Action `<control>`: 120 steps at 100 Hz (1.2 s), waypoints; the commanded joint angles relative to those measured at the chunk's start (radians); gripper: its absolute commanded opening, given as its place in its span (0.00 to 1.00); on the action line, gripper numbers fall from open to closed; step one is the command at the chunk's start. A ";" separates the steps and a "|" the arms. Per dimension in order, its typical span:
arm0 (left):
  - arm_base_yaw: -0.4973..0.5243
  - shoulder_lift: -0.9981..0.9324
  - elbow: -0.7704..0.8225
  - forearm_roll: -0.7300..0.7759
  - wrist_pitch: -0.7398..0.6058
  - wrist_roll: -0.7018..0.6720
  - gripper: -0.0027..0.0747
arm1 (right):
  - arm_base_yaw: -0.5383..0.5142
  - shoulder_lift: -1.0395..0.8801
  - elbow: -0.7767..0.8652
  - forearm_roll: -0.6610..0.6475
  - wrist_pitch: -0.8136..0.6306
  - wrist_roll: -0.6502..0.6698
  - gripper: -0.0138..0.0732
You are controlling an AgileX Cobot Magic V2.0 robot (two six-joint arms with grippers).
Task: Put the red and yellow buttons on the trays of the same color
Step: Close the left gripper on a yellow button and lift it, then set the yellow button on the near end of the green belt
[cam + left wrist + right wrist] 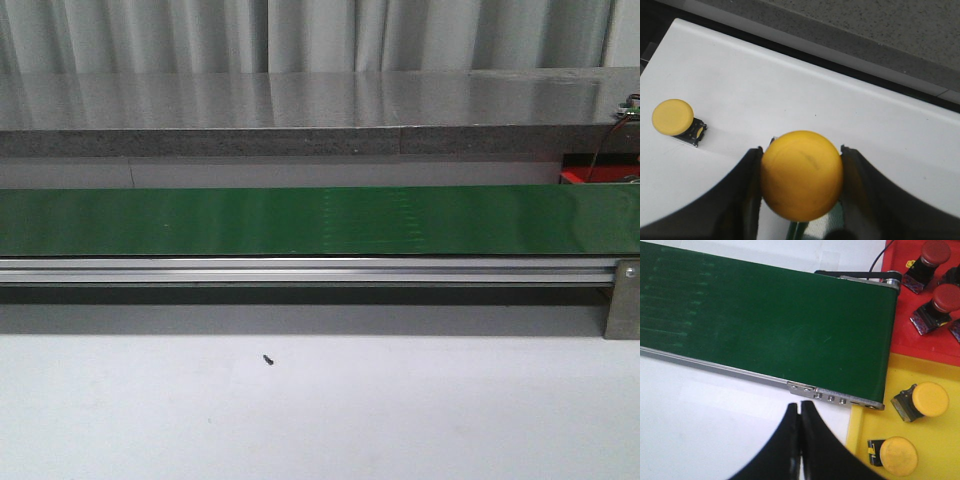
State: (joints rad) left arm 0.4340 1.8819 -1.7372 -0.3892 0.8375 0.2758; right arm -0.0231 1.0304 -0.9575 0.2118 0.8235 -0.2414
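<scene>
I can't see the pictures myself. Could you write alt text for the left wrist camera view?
The left pincer grips a yellow button between its two dark fingers, above a white surface. A second yellow button on a small dark base sits on that surface, apart from the pincer.

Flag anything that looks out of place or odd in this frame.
One thing: a small dark speck, maybe a screw, lies loose on the white table in front of the conveyor belt. Otherwise, buttons in the red tray and yellow tray match colors, and they stand upright.
</scene>
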 commanded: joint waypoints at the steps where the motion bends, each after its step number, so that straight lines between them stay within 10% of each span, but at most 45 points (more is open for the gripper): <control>1: -0.002 -0.112 0.019 -0.034 -0.036 0.006 0.01 | 0.000 -0.018 -0.027 0.000 -0.058 0.000 0.09; 40: -0.087 -0.271 0.352 -0.074 -0.150 0.068 0.01 | 0.000 -0.018 -0.027 0.000 -0.058 0.000 0.09; 120: -0.179 -0.271 0.521 -0.078 -0.245 0.080 0.01 | 0.000 -0.018 -0.027 0.000 -0.058 0.000 0.09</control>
State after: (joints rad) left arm 0.2613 1.6645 -1.2067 -0.4385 0.6507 0.3541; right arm -0.0231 1.0304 -0.9575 0.2118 0.8235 -0.2399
